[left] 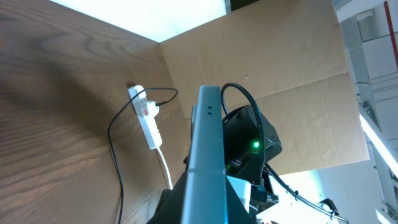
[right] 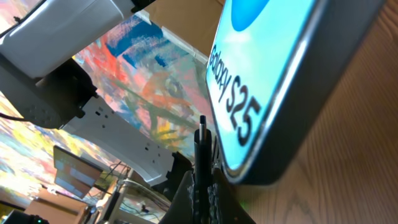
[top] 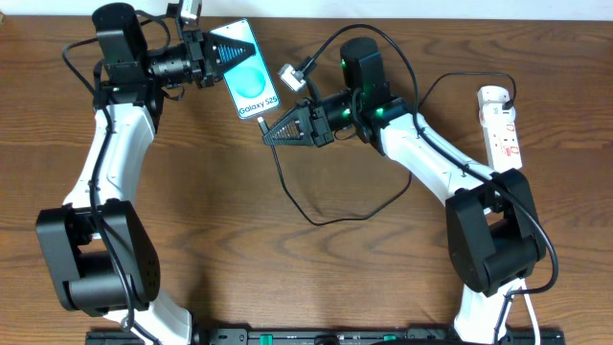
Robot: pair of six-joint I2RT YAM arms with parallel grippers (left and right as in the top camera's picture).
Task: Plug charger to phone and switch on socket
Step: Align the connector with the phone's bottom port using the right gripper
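The phone (top: 249, 75) shows a light-blue screen reading "Galaxy S25" and sits raised off the table at the back. My left gripper (top: 230, 53) is shut on its far end. In the left wrist view I see its thin edge (left: 208, 149) between my fingers. My right gripper (top: 269, 131) is shut on the charger's plug tip (right: 202, 134), a thin black stub pointing at the phone's (right: 273, 74) near end. I cannot tell whether the two touch. The black cable (top: 316, 218) loops over the table. The white socket (top: 503, 125) lies at the far right, also in the left wrist view (left: 147, 118).
A white cord (left: 165, 168) leaves the socket toward the front. The black cable (left: 115, 162) trails across the brown wooden table (top: 220, 211). A cardboard wall (left: 292, 81) stands to the right of the table. The right arm's elbow (top: 493, 235) sits at the front right.
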